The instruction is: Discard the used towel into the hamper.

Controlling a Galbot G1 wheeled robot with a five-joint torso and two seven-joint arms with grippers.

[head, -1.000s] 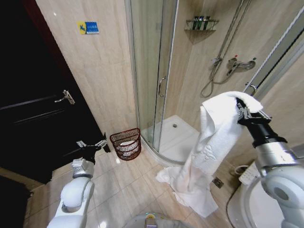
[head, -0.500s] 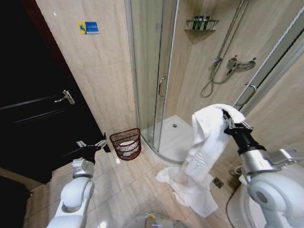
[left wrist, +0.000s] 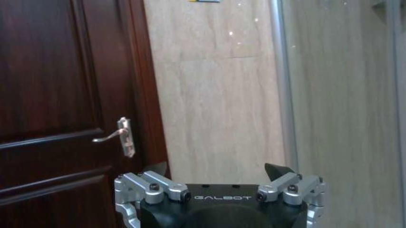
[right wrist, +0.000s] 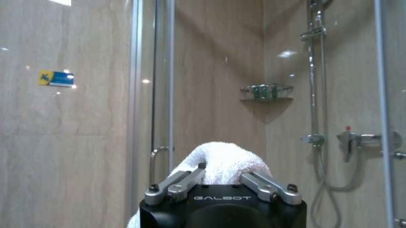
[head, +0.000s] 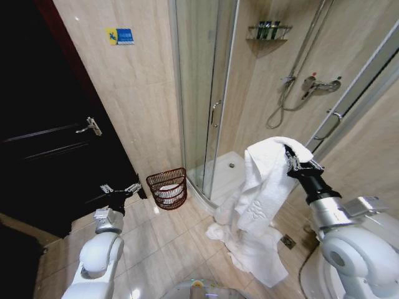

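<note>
Right gripper clamps the top fold of the white towel and holds it high at about 3 o'clock in the head view, its fingers closed onto the bunched cloth, as the right wrist view confirms. Lifted from one end, the towel hangs in a long drape and its lower end lies heaped on the tiled floor at about 5 o'clock, so a carry would likely drag it unless raised further. The hamper, a dark red-brown openwork basket, stands on the floor at about 8 o'clock of the towel, well apart from it, beside the glass shower enclosure and against the beige wall; something pale lies inside. Left gripper hovers low at 9 o'clock near the dark door, fingers spread and empty, seemingly parked clear of the route to the basket.
</note>
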